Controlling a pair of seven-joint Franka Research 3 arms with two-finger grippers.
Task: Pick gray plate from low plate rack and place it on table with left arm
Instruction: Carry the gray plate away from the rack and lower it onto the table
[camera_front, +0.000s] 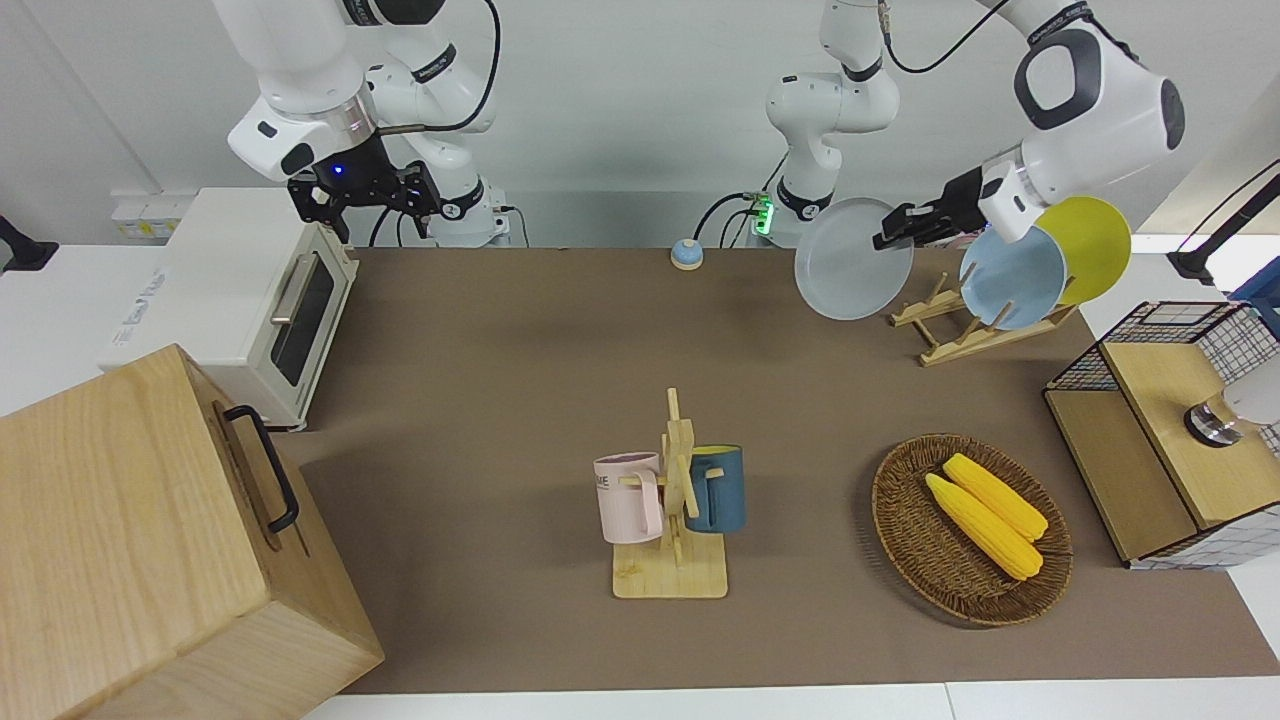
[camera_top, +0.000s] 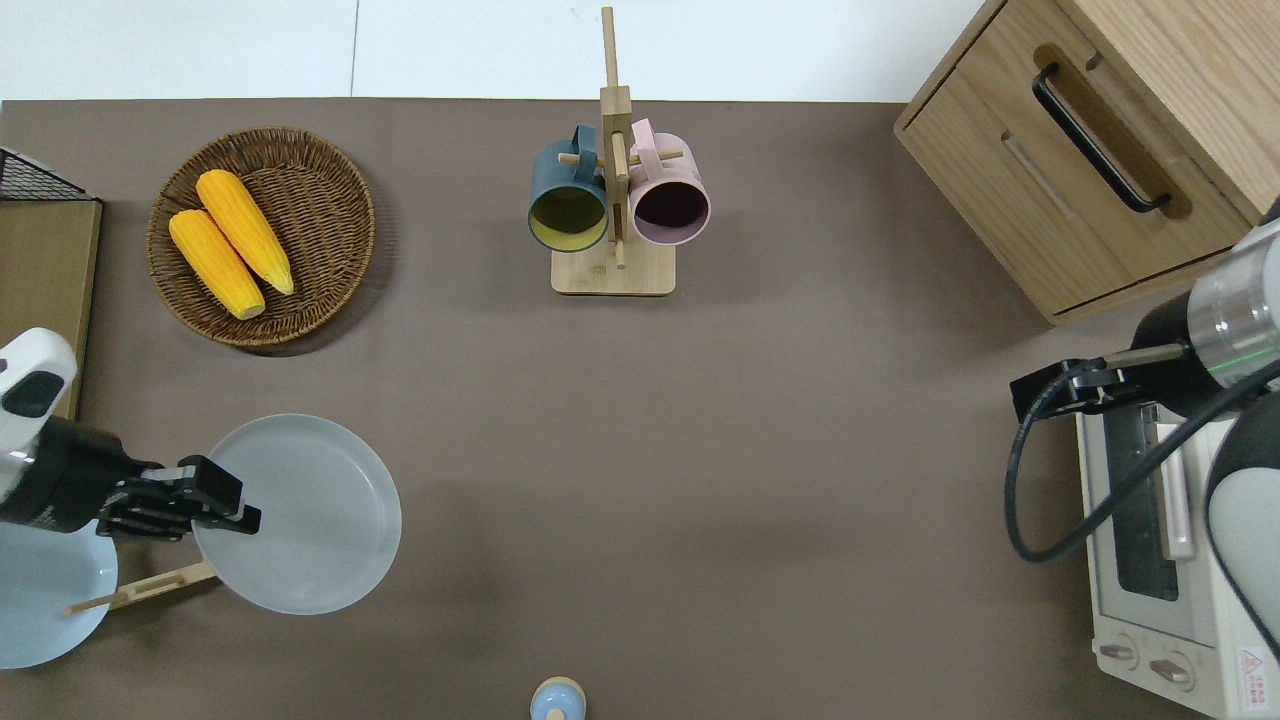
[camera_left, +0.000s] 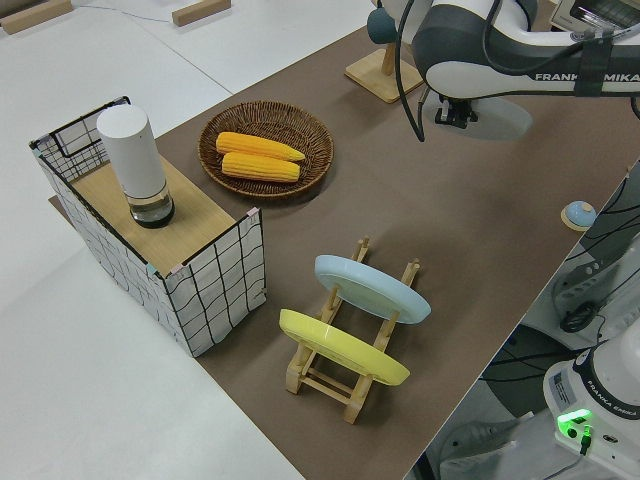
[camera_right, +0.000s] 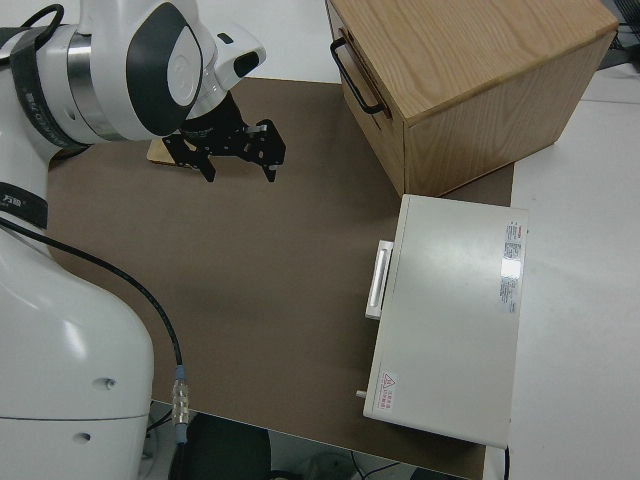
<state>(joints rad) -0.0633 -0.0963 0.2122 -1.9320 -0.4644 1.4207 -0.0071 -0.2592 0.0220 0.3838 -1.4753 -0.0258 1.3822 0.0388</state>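
My left gripper (camera_front: 893, 229) is shut on the rim of the gray plate (camera_front: 848, 265) and holds it in the air. In the overhead view the gray plate (camera_top: 315, 515) hangs over bare table (camera_top: 700, 450), beside the low plate rack (camera_top: 140, 590) toward the right arm's end, with the left gripper (camera_top: 228, 506) at its edge. The low plate rack (camera_front: 960, 335) stands near the robots at the left arm's end. In the left side view the arm hides most of the gray plate (camera_left: 500, 120). My right arm is parked, its gripper (camera_front: 365, 195) open.
A light-blue plate (camera_front: 1010, 285) and a yellow plate (camera_front: 1095, 245) stand in the rack. A wicker basket (camera_front: 882, 500) with two corn cobs, a mug stand (camera_front: 670, 578) with two mugs, a wire-sided box (camera_front: 1150, 420), a toaster oven (camera_front: 230, 290), a wooden cabinet (camera_front: 130, 540) and a small blue bell (camera_front: 686, 254) are around.
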